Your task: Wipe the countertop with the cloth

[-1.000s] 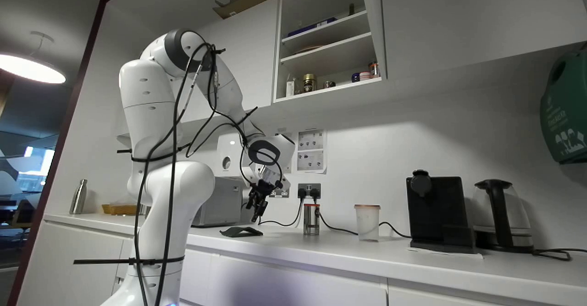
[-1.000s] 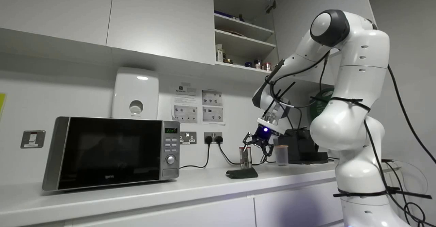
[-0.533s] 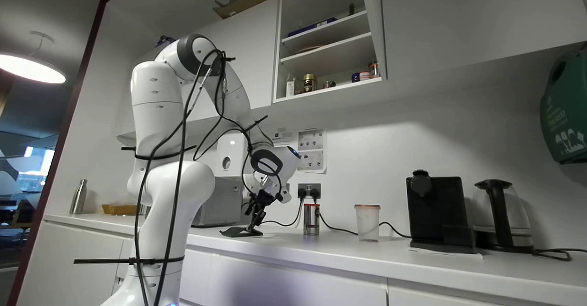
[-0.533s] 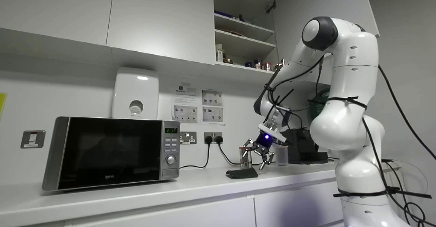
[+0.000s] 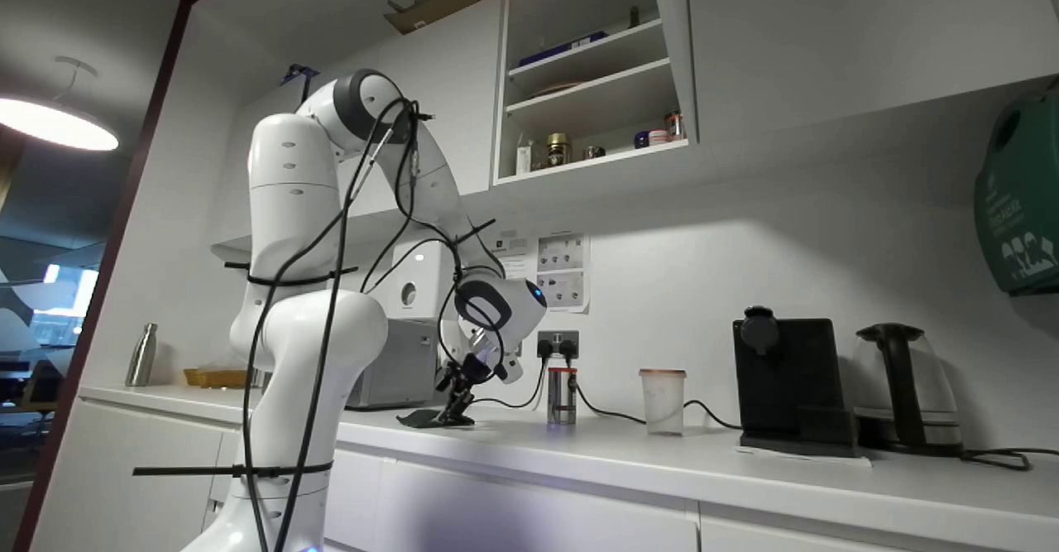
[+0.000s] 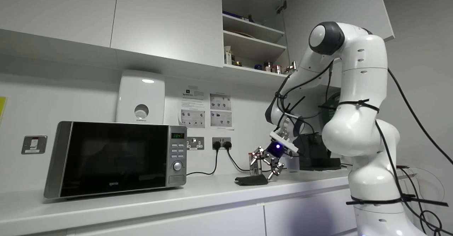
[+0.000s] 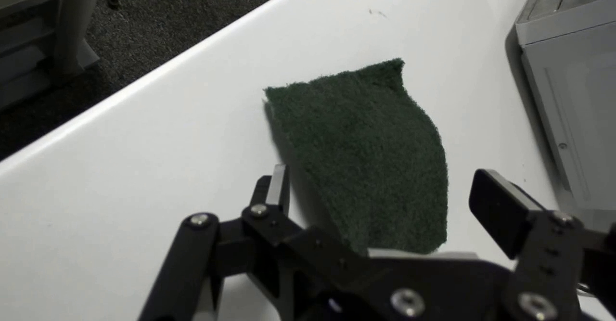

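The cloth (image 7: 365, 152) is a small dark green, fuzzy, limp rag with one edge arched up, lying on the white countertop (image 7: 168, 157). It also shows in both exterior views as a thin dark shape (image 5: 420, 419) (image 6: 251, 180) on the countertop (image 5: 596, 453) (image 6: 212, 190). My gripper (image 7: 380, 186) is open and empty. In the wrist view its fingers stand apart, one on either side of the cloth's near part. In both exterior views the gripper (image 5: 453, 407) (image 6: 261, 171) is low, tilted, at the cloth's end. Whether the fingertips touch the countertop is unclear.
A microwave (image 6: 116, 158) stands on the countertop. A red-lidded jar (image 5: 562, 399) is just behind the cloth area. A plastic tub (image 5: 663, 403), black coffee machine (image 5: 790, 386) and kettle (image 5: 906, 395) stand further along. The countertop's front edge (image 7: 144, 80) borders the floor.
My gripper has moved down towards the countertop, with the arm lowering, and is now at the cloth with its fingers open. The cloth has not moved.
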